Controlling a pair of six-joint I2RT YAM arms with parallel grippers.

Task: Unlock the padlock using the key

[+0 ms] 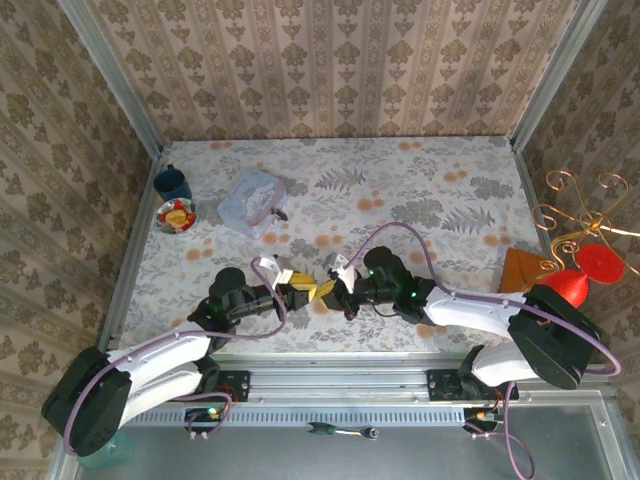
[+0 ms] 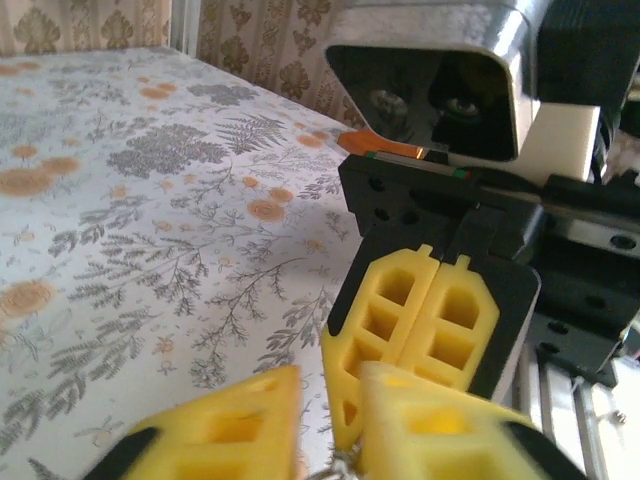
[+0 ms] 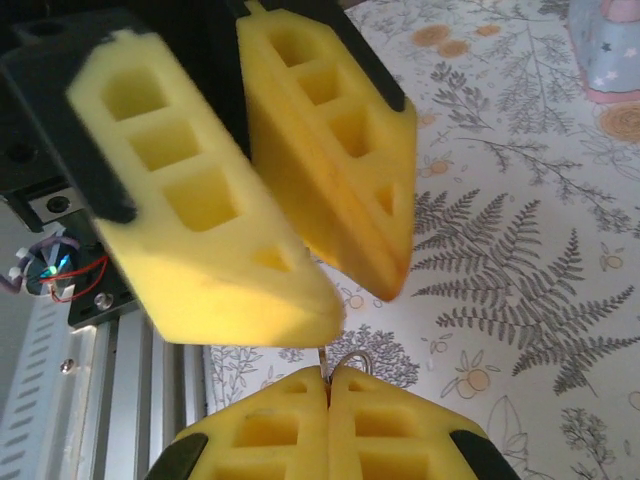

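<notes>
Probably unfinished; unlocking left to do. At the right claw [image 3: 328,385], clenched on a metal ring [image 3: 349,361]; at the left claw [image 1: 300,292], cannot tell.

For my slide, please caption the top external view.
Left gripper and right gripper face tip to tip over the floral table.

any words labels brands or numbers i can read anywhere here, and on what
No text can be read in any view.
plastic bag: a printed pattern, too small and blurred to show any words.
blue mug: no marking visible.
</notes>
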